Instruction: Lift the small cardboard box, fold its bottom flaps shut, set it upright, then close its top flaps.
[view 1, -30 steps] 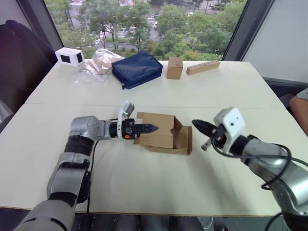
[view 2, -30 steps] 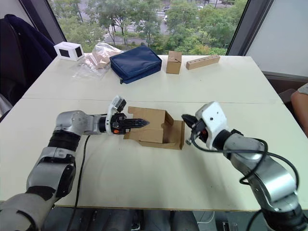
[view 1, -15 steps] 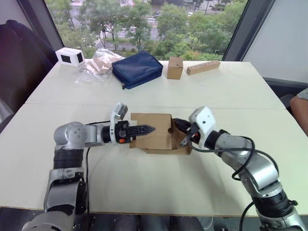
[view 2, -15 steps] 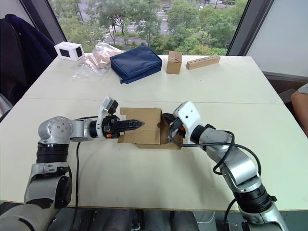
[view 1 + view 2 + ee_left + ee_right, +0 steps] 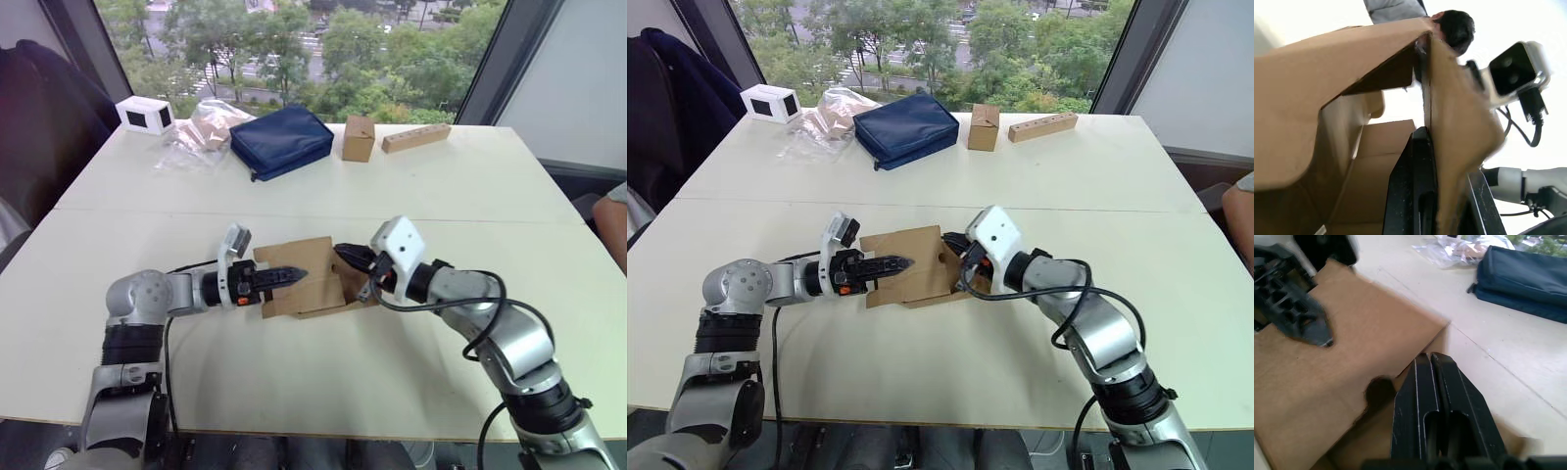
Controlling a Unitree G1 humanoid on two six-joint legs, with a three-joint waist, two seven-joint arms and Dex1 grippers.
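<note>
The small cardboard box (image 5: pixel 318 259) is plain brown and sits tilted at the middle of the white table (image 5: pixel 294 372), its open end with loose flaps facing right. My left gripper (image 5: pixel 310 271) reaches in from the left. In the left wrist view its fingers (image 5: pixel 1415 186) are shut on one cardboard wall (image 5: pixel 1449 127), one finger on each side. My right gripper (image 5: pixel 340 251) is shut with nothing between its fingers. Its tips (image 5: pixel 1427 357) touch the box's right edge beside a notch in the panel (image 5: pixel 1352 357).
At the back of the table lie a navy pouch (image 5: pixel 279 140), a narrow taller carton (image 5: pixel 357 137), a wooden block with holes (image 5: pixel 416 137), a clear plastic bag (image 5: pixel 201 132) and a white box with a black window (image 5: pixel 147 115). Part of a person (image 5: pixel 615 201) shows at the right edge.
My right gripper has swung left from open table to the box's right end. The box has shifted left and tipped, still held by my left gripper, which drew back leftward.
</note>
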